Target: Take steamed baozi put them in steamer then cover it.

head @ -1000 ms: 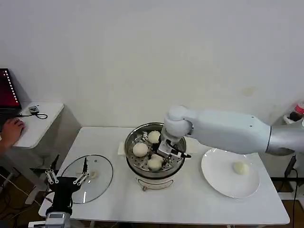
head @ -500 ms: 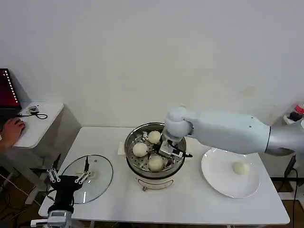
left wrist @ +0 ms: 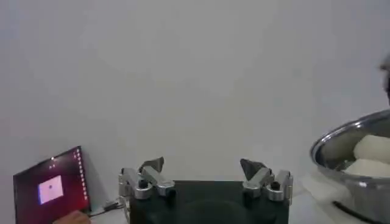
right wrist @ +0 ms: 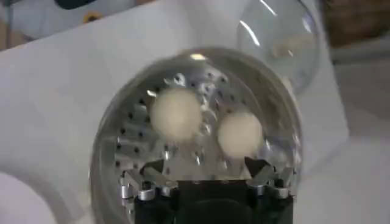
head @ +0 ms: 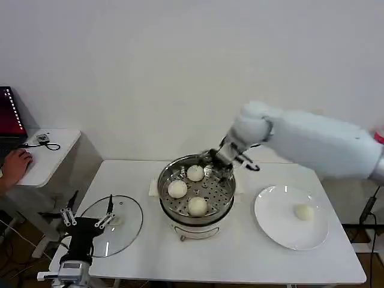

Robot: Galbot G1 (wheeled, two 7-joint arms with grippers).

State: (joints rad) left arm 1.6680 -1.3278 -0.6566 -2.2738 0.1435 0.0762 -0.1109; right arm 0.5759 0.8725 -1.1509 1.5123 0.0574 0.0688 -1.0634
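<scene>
- Two grippers are mine: my left gripper (head: 85, 221) hangs at the near left corner of the surface (head: 240, 255), over the near edge of the cover (head: 111, 225), fingers spread wide and holding nothing.
- That cover lies flat at the surface's left edge, its whitish handle (head: 116, 221) just beside my left fingers.
- On the other side, near the right edge, the white plate (head: 282, 231) carries one steamed baozi (head: 305, 212).
- At the middle of the surface stands the steamer (head: 195, 195), uncovered, with three baozi on its perforated tray: one at the near side (head: 197, 206), one to the left (head: 177, 188), one toward the far rim (head: 195, 173).
- My right gripper (head: 221, 162) sits above the steamer's far right rim, jaws parted and empty; from its wrist I see two of the buns (right wrist: 177, 114) below my fingers (right wrist: 259, 167).
</scene>
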